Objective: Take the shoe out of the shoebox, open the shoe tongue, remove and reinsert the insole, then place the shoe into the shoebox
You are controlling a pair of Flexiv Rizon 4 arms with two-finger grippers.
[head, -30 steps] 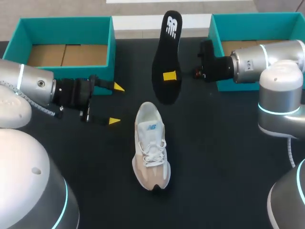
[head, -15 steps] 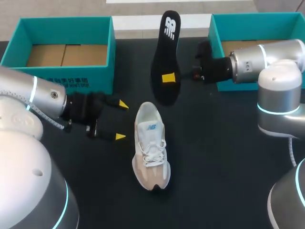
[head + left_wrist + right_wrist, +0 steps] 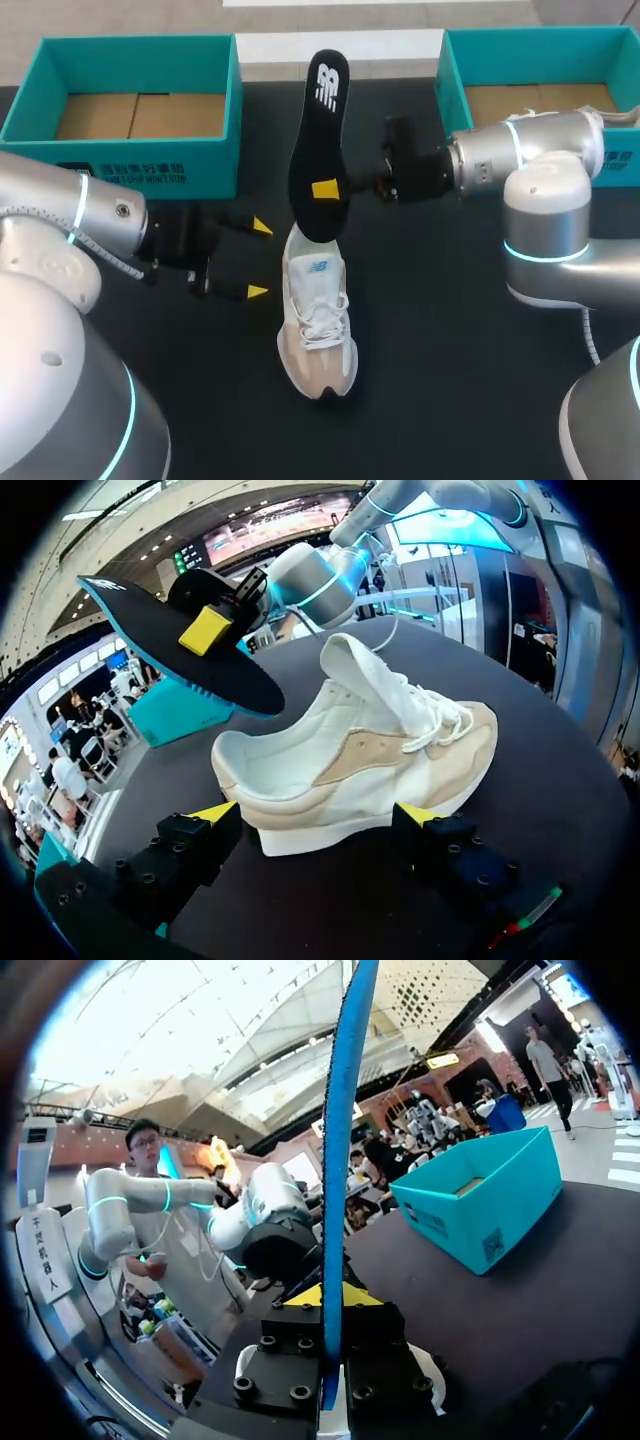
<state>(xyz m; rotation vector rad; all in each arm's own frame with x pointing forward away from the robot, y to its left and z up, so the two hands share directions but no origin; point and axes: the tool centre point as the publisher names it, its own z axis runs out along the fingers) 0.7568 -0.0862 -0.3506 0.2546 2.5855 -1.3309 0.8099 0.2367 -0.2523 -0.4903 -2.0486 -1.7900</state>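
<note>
A white and beige shoe (image 3: 315, 325) lies on the black table, heel toward the back, tongue lifted (image 3: 375, 685). My right gripper (image 3: 327, 189) is shut on the black insole (image 3: 318, 150), which hangs above the shoe's heel opening with its lower end close over it. In the right wrist view the insole (image 3: 340, 1150) shows edge-on between the fingertips (image 3: 325, 1298). My left gripper (image 3: 258, 260) stands open just left of the shoe. In the left wrist view its yellow tips flank the shoe's side (image 3: 350, 770) without touching it.
An open teal shoebox (image 3: 225, 100) stands at the back left, behind my left arm. A second teal box (image 3: 455, 90) stands at the back right, beside my right arm. Bare black table lies in front of the shoe.
My right arm has carried the insole left and forward, from behind the shoe to over its heel. My left gripper has moved nearer the shoe, staying open.
</note>
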